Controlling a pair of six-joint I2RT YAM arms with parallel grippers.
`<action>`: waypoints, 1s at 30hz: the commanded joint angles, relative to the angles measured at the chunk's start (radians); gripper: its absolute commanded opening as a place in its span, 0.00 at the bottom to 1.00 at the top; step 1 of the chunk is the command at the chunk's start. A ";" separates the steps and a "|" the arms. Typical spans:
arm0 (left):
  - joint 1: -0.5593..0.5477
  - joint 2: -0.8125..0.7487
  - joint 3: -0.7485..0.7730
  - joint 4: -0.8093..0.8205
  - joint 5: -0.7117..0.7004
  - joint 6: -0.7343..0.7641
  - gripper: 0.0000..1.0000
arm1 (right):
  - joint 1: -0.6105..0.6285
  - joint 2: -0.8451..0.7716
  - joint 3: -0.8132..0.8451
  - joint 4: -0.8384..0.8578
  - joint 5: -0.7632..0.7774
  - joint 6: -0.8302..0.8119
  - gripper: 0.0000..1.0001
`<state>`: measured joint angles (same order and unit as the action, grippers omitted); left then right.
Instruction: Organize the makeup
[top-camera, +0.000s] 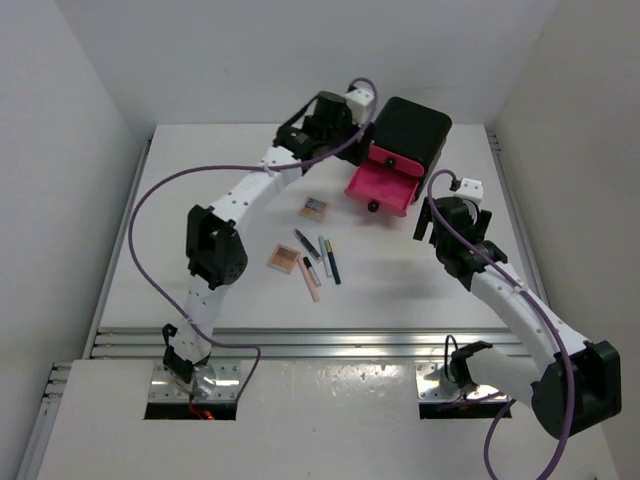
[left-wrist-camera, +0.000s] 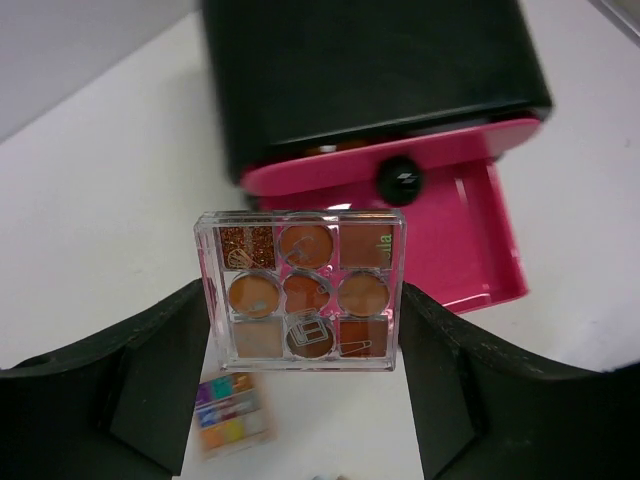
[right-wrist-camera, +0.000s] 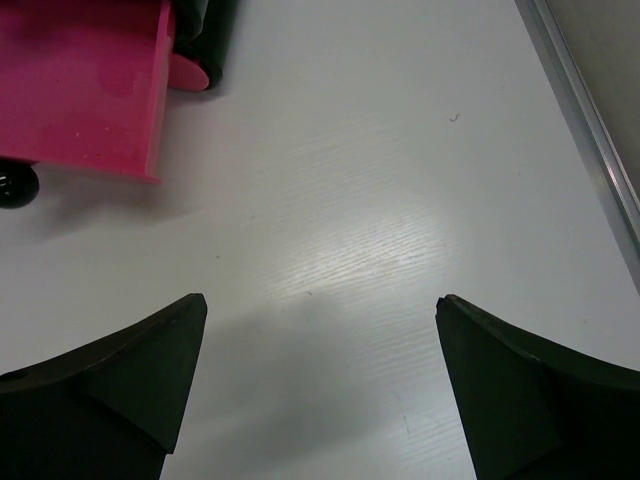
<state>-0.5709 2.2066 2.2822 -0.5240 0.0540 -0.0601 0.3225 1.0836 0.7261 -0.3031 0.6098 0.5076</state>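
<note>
My left gripper (left-wrist-camera: 303, 300) is shut on a clear square eyeshadow palette (left-wrist-camera: 303, 290) with brown and orange pans, held upright in the air before the open pink drawer (left-wrist-camera: 470, 240). In the top view that gripper (top-camera: 345, 130) hangs at the back, left of the black box (top-camera: 415, 125). On the table lie a colourful palette (top-camera: 314, 207), a peach palette (top-camera: 284, 258) and several slim pencils (top-camera: 325, 256). The colourful palette (left-wrist-camera: 228, 412) also shows blurred under the left fingers. My right gripper (top-camera: 450, 215) stands open over bare table, right of the drawer (top-camera: 380, 180).
The black box (left-wrist-camera: 370, 70) has its lower pink drawer pulled out, and its black knob (right-wrist-camera: 15, 185) shows at the left of the right wrist view. A metal rail (right-wrist-camera: 590, 120) runs along the table's right edge. White walls enclose the table.
</note>
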 joint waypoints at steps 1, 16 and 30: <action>-0.046 0.048 0.014 0.120 -0.029 -0.063 0.44 | -0.007 -0.017 0.052 -0.047 -0.018 -0.007 0.97; -0.103 0.195 -0.009 0.228 -0.111 -0.145 0.44 | -0.010 -0.056 0.022 -0.064 0.017 -0.024 0.97; -0.132 0.211 -0.082 0.228 -0.120 -0.167 0.52 | -0.031 -0.039 0.018 -0.053 0.010 -0.055 0.97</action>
<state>-0.6949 2.4298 2.1986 -0.3286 -0.0540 -0.2146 0.2958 1.0477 0.7448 -0.3721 0.6029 0.4660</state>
